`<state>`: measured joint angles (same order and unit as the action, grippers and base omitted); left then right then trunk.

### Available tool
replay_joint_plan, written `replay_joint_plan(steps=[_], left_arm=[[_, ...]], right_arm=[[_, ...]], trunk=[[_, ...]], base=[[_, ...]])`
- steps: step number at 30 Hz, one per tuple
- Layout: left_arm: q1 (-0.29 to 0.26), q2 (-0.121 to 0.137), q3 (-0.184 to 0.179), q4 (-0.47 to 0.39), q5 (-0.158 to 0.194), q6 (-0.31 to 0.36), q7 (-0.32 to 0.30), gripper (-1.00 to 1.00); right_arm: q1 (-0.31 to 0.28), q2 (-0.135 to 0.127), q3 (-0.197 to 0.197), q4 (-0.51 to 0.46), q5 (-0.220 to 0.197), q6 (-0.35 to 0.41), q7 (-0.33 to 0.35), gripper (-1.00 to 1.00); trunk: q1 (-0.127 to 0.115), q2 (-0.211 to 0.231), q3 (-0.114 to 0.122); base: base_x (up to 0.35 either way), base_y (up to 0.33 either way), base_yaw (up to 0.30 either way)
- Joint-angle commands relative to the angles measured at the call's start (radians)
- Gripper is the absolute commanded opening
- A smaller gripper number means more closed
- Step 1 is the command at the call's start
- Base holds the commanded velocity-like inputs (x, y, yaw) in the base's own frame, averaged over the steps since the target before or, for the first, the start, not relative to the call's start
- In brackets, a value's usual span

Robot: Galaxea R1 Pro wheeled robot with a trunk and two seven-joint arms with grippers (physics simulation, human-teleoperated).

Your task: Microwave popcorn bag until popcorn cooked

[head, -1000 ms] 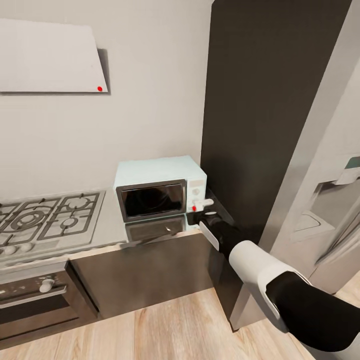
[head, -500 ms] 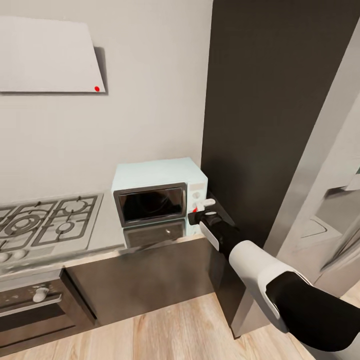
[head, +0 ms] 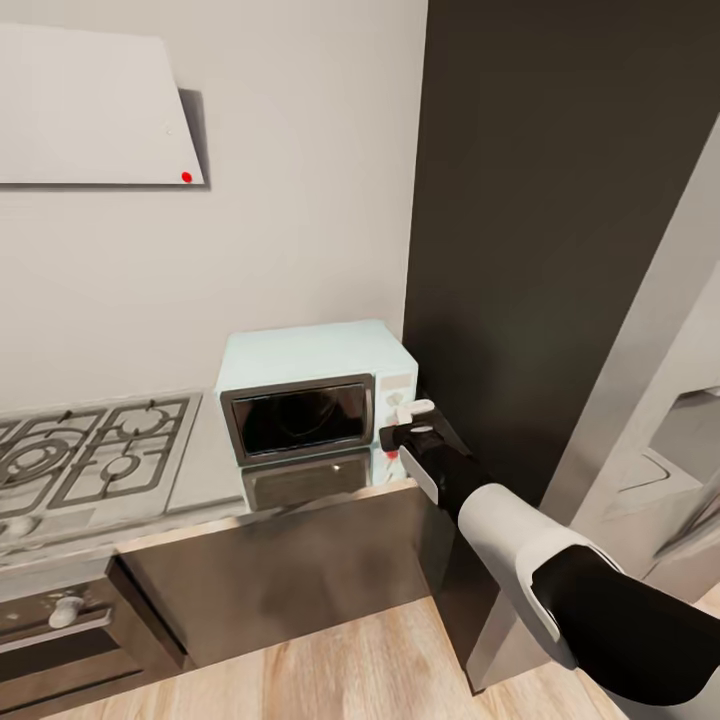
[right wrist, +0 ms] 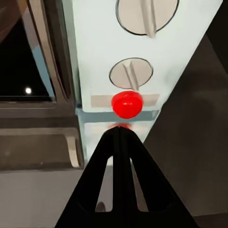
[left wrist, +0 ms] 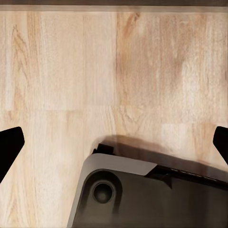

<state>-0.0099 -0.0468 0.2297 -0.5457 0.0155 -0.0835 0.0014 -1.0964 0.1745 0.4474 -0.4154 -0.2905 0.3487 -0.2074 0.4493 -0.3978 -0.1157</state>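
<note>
We see the counter (head: pixel 205 470) carrying the microwave (head: pixel 310 385), door shut, against the dark cabinet (head: pixel 560 200), with the hob (head: pixel 90 450) beside it. Our right hand (right wrist: pixel 119 140) has its fingers pressed together, tips just below the red light (right wrist: pixel 126 104) under two knobs. Our left hand (left wrist: pixel 114 142) hangs spread wide over the wooden floor (left wrist: pixel 95 71).

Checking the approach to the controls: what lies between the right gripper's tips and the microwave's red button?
Nothing. In the right wrist view the shut right gripper points at the red button on the microwave, with bare panel between.
</note>
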Motion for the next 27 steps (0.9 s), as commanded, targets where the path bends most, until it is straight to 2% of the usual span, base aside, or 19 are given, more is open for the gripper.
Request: replay_joint_plan(steps=[1,6,12,17,25,27], left_arm=[[-0.001,-0.001,0.003,0.002,0.002,-0.002,0.000,1.00],[-0.002,-0.001,0.003,0.006,0.001,-0.002,0.000,1.00],[-0.002,-0.001,0.003,0.006,0.001,-0.003,0.000,1.00],[-0.004,-0.001,0.003,0.006,0.002,-0.003,0.000,1.00],[-0.004,-0.001,0.003,0.006,0.001,-0.002,0.000,1.00],[0.001,-0.005,0.002,0.002,0.000,-0.005,0.009,1.00]], right_arm=[[0.000,0.000,0.007,0.000,-0.010,0.003,-0.009,-1.00],[0.015,0.000,0.007,0.004,-0.011,-0.014,-0.009,-1.00],[0.021,0.000,0.004,0.062,-0.013,-0.056,-0.006,-1.00],[0.021,0.000,0.002,0.064,-0.014,-0.059,-0.004,-1.00],[0.021,0.000,0.003,0.064,-0.015,-0.060,-0.004,-1.00],[0.010,0.000,0.015,0.061,-0.018,-0.063,0.007,-1.00]], trunk=[[0.001,-0.002,-0.002],[0.001,-0.002,-0.002],[0.001,-0.002,-0.002],[0.001,-0.002,-0.002],[0.001,-0.002,-0.002],[0.001,-0.002,-0.002]], base=[[0.035,0.000,0.000],[0.009,0.000,0.000],[0.002,0.000,0.000],[0.194,0.000,0.000],[0.023,0.000,0.000],[0.000,0.000,0.000]])
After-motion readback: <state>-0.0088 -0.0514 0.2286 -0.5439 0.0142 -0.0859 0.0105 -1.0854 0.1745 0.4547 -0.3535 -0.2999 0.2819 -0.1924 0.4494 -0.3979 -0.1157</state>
